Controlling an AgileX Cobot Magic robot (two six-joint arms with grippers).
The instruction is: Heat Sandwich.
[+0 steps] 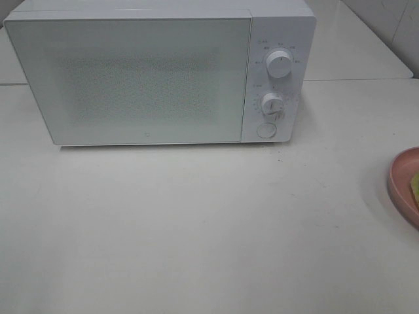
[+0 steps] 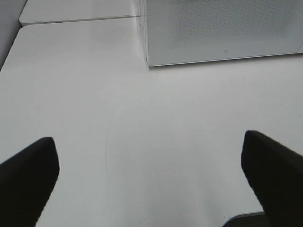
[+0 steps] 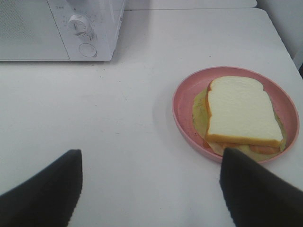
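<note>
A staged kitchen-style test setup rather than a lived-in kitchen: a white microwave (image 1: pixel 160 72) with two dials stands on a plain white tabletop (image 1: pixel 196 222), made of separate tables pushed together with seams visible. A pink plate (image 3: pixel 184 101) carrying a sandwich (image 3: pixel 241 113) sits nearby; pale tiled wall shows behind.

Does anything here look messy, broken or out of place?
Nothing much. The microwave is shut and undamaged, and the sandwich sits on the pink plate. Only its pale and orange fillings stick out past the bread, and the plate sits near the table's right side.
</note>
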